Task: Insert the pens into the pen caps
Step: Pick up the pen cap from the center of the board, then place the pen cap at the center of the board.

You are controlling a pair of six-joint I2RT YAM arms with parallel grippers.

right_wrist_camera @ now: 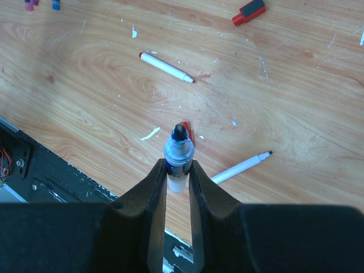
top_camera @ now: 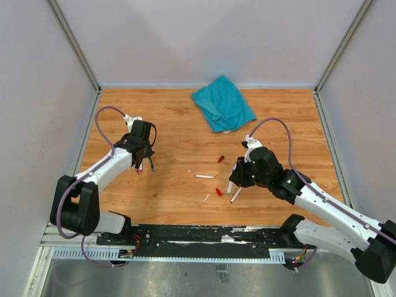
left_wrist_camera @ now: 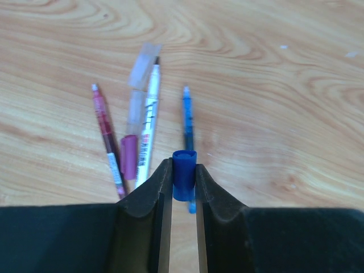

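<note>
My left gripper [left_wrist_camera: 183, 181] pinches a blue pen cap [left_wrist_camera: 184, 165], its mouth apparently facing outward to take a tip. My right gripper [right_wrist_camera: 177, 173] clamps a dark-tipped pen [right_wrist_camera: 178, 149] tip-forward, ready for joining. Loose pens [right_wrist_camera: 166, 67] lie beyond my fingertips.

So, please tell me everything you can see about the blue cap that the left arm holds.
The blue cap is a short, opaque cylinder that looks like smooth plastic. It is clamped by its sides between the jaws of the left gripper, above the wooden table. Its visible end seems open. A blue pen lies behind it; contact unclear.
</note>
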